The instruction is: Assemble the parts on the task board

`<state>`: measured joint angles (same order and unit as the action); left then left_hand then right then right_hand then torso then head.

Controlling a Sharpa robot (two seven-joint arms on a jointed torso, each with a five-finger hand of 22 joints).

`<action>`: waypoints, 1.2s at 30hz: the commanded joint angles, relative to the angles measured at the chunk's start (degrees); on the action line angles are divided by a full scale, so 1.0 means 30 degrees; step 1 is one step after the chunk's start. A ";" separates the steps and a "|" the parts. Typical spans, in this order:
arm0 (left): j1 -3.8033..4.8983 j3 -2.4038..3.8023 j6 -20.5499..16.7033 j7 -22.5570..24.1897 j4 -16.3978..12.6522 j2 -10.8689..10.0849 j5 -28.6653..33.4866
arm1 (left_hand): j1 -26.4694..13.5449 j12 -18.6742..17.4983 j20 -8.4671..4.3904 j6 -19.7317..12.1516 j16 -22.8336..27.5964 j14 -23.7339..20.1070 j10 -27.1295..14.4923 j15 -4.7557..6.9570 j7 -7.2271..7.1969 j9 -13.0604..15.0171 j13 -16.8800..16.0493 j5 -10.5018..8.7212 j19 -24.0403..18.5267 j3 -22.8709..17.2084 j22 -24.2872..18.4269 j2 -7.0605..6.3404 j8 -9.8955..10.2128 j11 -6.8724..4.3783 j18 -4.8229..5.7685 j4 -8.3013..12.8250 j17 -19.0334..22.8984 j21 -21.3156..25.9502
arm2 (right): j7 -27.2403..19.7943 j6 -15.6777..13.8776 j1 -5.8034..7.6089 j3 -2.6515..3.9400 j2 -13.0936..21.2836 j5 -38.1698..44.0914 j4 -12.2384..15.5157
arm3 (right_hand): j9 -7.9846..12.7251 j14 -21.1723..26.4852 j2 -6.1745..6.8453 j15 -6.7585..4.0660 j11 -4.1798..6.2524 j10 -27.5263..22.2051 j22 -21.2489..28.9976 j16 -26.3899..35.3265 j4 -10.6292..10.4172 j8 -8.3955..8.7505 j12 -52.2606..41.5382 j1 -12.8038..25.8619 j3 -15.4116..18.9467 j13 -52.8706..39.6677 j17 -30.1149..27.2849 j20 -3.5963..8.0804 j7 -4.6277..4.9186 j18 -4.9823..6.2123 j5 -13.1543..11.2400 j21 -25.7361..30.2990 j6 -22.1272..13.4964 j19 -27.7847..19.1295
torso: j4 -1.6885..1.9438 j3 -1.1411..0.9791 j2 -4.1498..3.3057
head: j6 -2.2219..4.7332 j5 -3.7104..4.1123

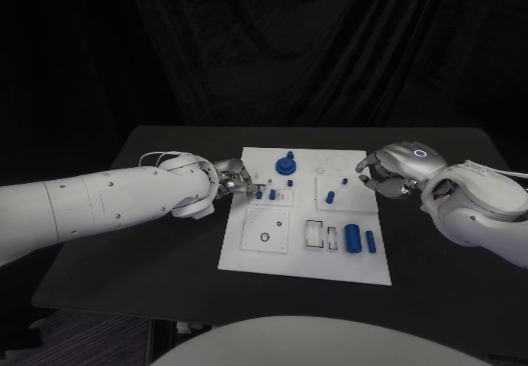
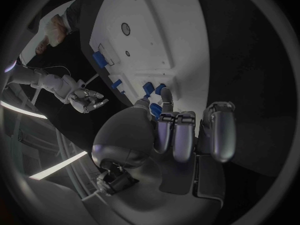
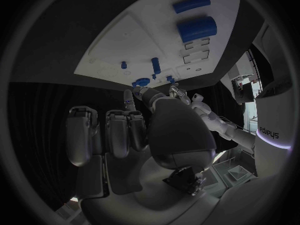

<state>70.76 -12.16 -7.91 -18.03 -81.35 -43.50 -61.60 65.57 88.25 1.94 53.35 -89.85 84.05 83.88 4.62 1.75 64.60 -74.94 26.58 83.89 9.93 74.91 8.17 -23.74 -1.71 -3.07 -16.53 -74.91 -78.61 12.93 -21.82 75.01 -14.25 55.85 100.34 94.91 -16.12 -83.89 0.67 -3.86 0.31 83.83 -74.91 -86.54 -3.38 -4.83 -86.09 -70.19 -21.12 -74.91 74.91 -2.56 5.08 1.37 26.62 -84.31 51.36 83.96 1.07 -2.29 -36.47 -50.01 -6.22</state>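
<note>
Seemingly to work the small pegs (image 1: 265, 195) at the board's (image 1: 251, 255) left edge, the left hand (image 1: 229, 180) reaches there with fingers curled, grip unclear, while the right hand (image 1: 387, 174) waits curled and empty beside the right edge.

Matt white task board (image 1: 251, 248); smooth blue plastic-looking parts (image 1: 352, 237); matt black table (image 1: 143, 259).

The table (image 1: 165, 252) is viewed from above by the head camera, facing forward and down. Each wrist camera is set close behind its own hand, facing the task board (image 1: 264, 255) (image 2: 181, 45) (image 3: 125, 50), shared by all views.
</note>
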 commanded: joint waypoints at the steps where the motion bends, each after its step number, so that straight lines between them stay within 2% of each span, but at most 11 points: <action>1: -0.0014 0.0014 0.0356 -0.0704 -0.0074 0.0014 -0.1171 | -0.0185 0.0019 -0.0104 0.0144 -0.0050 0.1984 0.1601 0.0085 -0.0010 0.0041 -0.4598 -0.0131 0.0492 0.0039 0.3915 0.0024 -0.0124 -0.0123 0.0178 -0.0048 -0.5031 -0.0085 | 0.0349 -0.0061 -0.0048 0.0012 0.0055 0.0059 0.0047 | 0.0027 -0.1600 -0.0220 -0.0139 0.0130 0.0969 -0.4402 -0.0044 -0.0017 0.0087 0.0064 0.0024 -0.0090 -0.3626 0.2963 0.0139 -0.0021 0.0021 0.0068 -0.0084 0.0074 0.1107 | -0.0018 -0.0020 -0.0005 | 0.0003 0.0030; 16: -0.0015 0.0014 0.0685 -0.0539 0.0047 0.0347 -0.1305 | -0.0355 -0.0091 -0.0111 0.0012 -0.0050 0.1984 0.1515 0.0075 0.0021 0.0028 -0.4517 -0.0517 0.0429 0.0077 0.3867 0.0075 -0.0059 -0.0100 0.0146 -0.0040 -0.5031 0.0079 | 0.0357 -0.0049 -0.0049 0.0012 0.0047 0.0059 0.0082 | 0.0027 -0.1600 -0.0220 -0.0139 0.0130 0.0969 -0.4402 -0.0044 -0.0017 0.0087 0.0064 0.0024 -0.0090 -0.3626 0.2963 0.0139 -0.0021 0.0021 0.0068 -0.0084 0.0074 0.1107 | 0.0010 -0.0012 0.0000 | 0.0003 0.0129; 25: -0.0015 0.0014 0.0971 -0.0481 0.0257 0.0624 -0.1308 | -0.0331 -0.0160 -0.0100 -0.0065 -0.0050 0.1984 0.1458 0.0056 0.0037 -0.0027 -0.4468 -0.0482 0.0382 0.0006 0.3839 0.0182 0.0022 -0.0083 0.0128 -0.0019 -0.5031 0.0178 | 0.0347 -0.0020 -0.0049 0.0012 -0.0017 0.0059 0.0046 | 0.0027 -0.1600 -0.0220 -0.0139 0.0130 0.0969 -0.4402 -0.0044 -0.0017 0.0087 0.0064 0.0024 -0.0090 -0.3626 0.2963 0.0139 -0.0021 0.0021 0.0068 -0.0084 0.0074 0.1107 | 0.0008 -0.0012 0.0014 | 0.0003 0.0096; 29: -0.0015 0.0014 0.1113 -0.0569 0.0407 0.0735 -0.1308 | -0.0109 -0.0178 -0.0084 -0.0086 -0.0050 0.1984 0.1440 0.0038 0.0041 -0.0140 -0.4458 0.0140 0.0373 -0.0169 0.3843 0.0171 0.0134 -0.0072 0.0129 0.0020 -0.5031 0.0186 | 0.0342 -0.0005 -0.0049 0.0012 -0.0045 0.0059 0.0035 | 0.0027 -0.1600 -0.0220 -0.0139 0.0130 0.0969 -0.4402 -0.0044 -0.0017 0.0087 0.0064 0.0024 -0.0090 -0.3626 0.2963 0.0139 -0.0021 0.0021 0.0068 -0.0084 0.0074 0.1107 | 0.0002 -0.0016 0.0019 | 0.0003 0.0088; 31: -0.0016 0.0014 0.1181 -0.0608 0.0490 0.0785 -0.1309 | 0.0186 -0.0186 -0.0087 -0.0112 -0.0050 0.1984 0.1432 0.0047 0.0021 -0.0198 -0.4453 0.0683 0.0361 -0.0365 0.3839 0.0098 0.0196 -0.0087 0.0124 0.0077 -0.5031 0.0212 | 0.0340 0.0008 -0.0049 0.0012 -0.0060 0.0059 0.0032 | 0.0027 -0.1600 -0.0220 -0.0139 0.0130 0.0969 -0.4402 -0.0044 -0.0017 0.0087 0.0064 0.0024 -0.0090 -0.3626 0.2963 0.0139 -0.0021 0.0021 0.0068 -0.0084 0.0074 0.1107 | -0.0007 -0.0021 0.0014 | 0.0003 0.0085; 33: -0.0016 0.0014 0.1185 -0.0631 0.0581 0.0838 -0.1309 | 0.0396 -0.0207 -0.0090 -0.0151 -0.0050 0.1984 0.1414 0.0054 0.0013 -0.0234 -0.4439 0.0873 0.0343 -0.0518 0.3827 0.0041 0.0242 -0.0098 0.0115 0.0107 -0.5031 0.0256 | 0.0347 0.0019 -0.0049 0.0012 -0.0067 0.0059 0.0030 | 0.0027 -0.1600 -0.0220 -0.0139 0.0130 0.0969 -0.4402 -0.0044 -0.0017 0.0087 0.0064 0.0024 -0.0090 -0.3626 0.2963 0.0139 -0.0021 0.0021 0.0068 -0.0084 0.0074 0.1107 | -0.0012 -0.0020 0.0009 | 0.0003 0.0090; 36: -0.0018 0.0014 0.1193 -0.0640 0.0716 0.0919 -0.1309 | 0.0868 -0.0213 -0.0103 -0.0228 -0.0050 0.1984 0.1406 0.0064 0.0011 -0.0341 -0.4437 0.1615 0.0332 -0.1023 0.3822 -0.0142 0.0370 -0.0103 0.0110 0.0087 -0.5031 0.0287 | 0.0366 0.0042 -0.0049 0.0012 -0.0058 0.0059 0.0036 | 0.0027 -0.1600 -0.0220 -0.0139 0.0130 0.0969 -0.4402 -0.0044 -0.0017 0.0087 0.0064 0.0024 -0.0090 -0.3626 0.2963 0.0139 -0.0021 0.0021 0.0068 -0.0084 0.0074 0.1107 | -0.0001 -0.0009 0.0009 | 0.0003 0.0118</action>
<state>70.76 -12.15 -5.21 -20.07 -79.37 -40.95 -65.27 67.60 87.80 1.95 53.00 -89.85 84.05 83.85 4.61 1.84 63.65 -74.96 30.76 83.88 7.32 74.91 7.88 -22.84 -1.71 -3.07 -16.24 -74.91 -78.00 12.93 -21.81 75.00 -14.25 55.64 100.34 94.97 -16.13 -83.89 0.67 -3.85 0.31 83.83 -74.90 -86.54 -3.39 -4.83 -86.09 -70.19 -21.12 -74.91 74.90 -2.56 5.08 1.37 26.60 -84.31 51.36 83.96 1.05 -2.33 -36.43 -50.01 -5.97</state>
